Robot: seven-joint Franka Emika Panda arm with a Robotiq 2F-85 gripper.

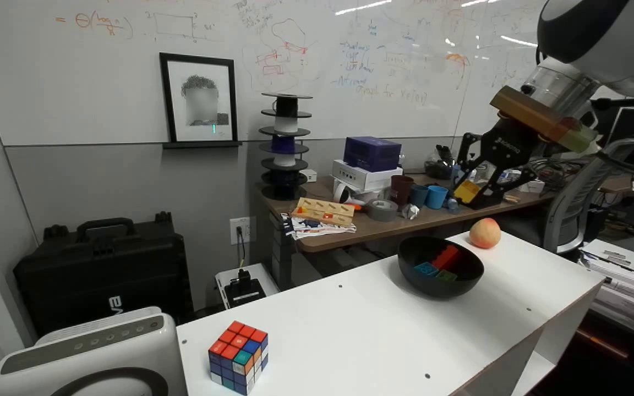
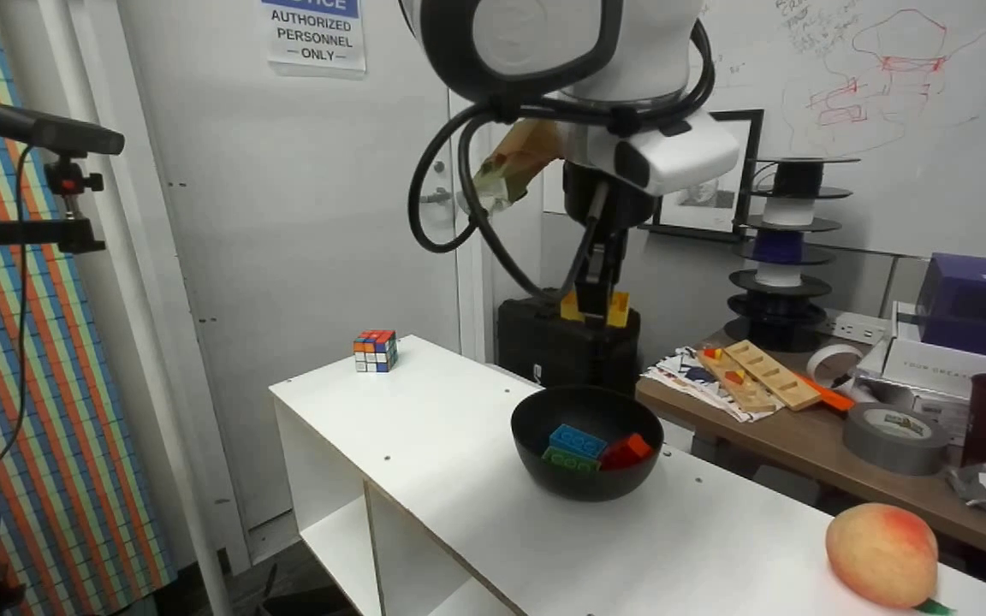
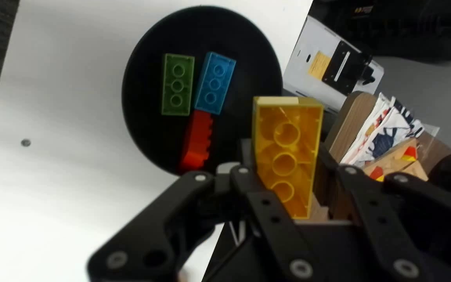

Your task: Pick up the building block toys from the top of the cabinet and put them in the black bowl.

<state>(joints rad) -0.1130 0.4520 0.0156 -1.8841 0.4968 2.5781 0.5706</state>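
My gripper is shut on the yellow block, its hollow underside facing the wrist camera. In an exterior view, the gripper and yellow block are raised above the black bowl, near its far rim. The yellow block also shows in an exterior view. The bowl stands on the white cabinet top. Inside it lie the green block, the blue block and a red block. The green and blue ones lie studs down; the red one rests tilted against the wall.
A puzzle cube stands at one end of the cabinet top, and a peach-like ball lies beyond the bowl. A cluttered brown desk runs alongside. A white appliance stands by the cabinet's end.
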